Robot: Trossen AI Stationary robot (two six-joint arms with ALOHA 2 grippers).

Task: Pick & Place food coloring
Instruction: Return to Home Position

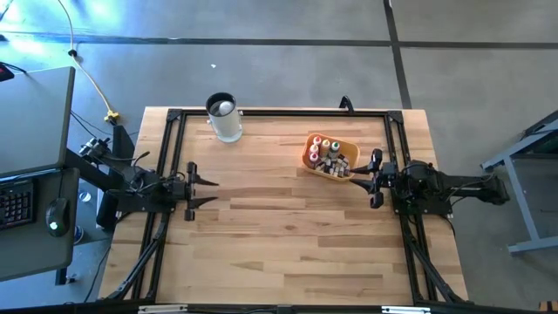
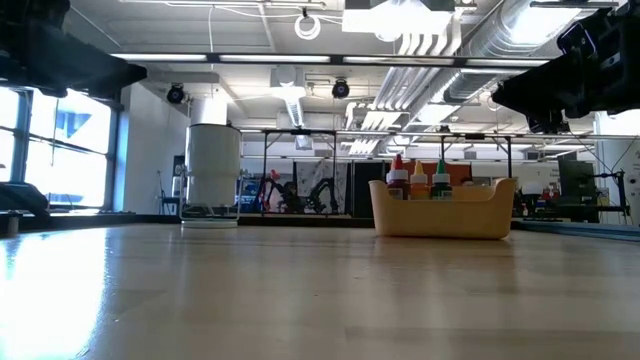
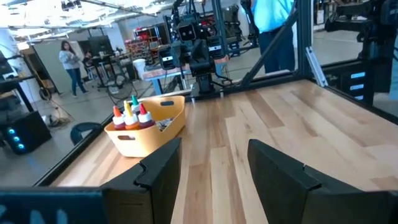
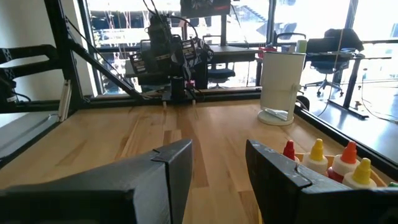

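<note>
The food coloring bottles [image 1: 328, 155] stand gathered in the yellow tray [image 1: 342, 137]; none shows loose on the worktop [image 1: 288, 244], so sorting looks finished. The left claw [image 1: 213, 192] and right claw [image 1: 355, 179] hang released, empty, at opposite sides; only parking seems left.

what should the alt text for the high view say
Seen from above, a yellow tray holding food coloring bottles sits on a wooden table, the right gripper open beside it. The left gripper is open opposite; a white canister stands near the table's edge.

Food coloring [image 2: 419, 181] bodies behind tray [image 2: 445, 215] wall
</note>
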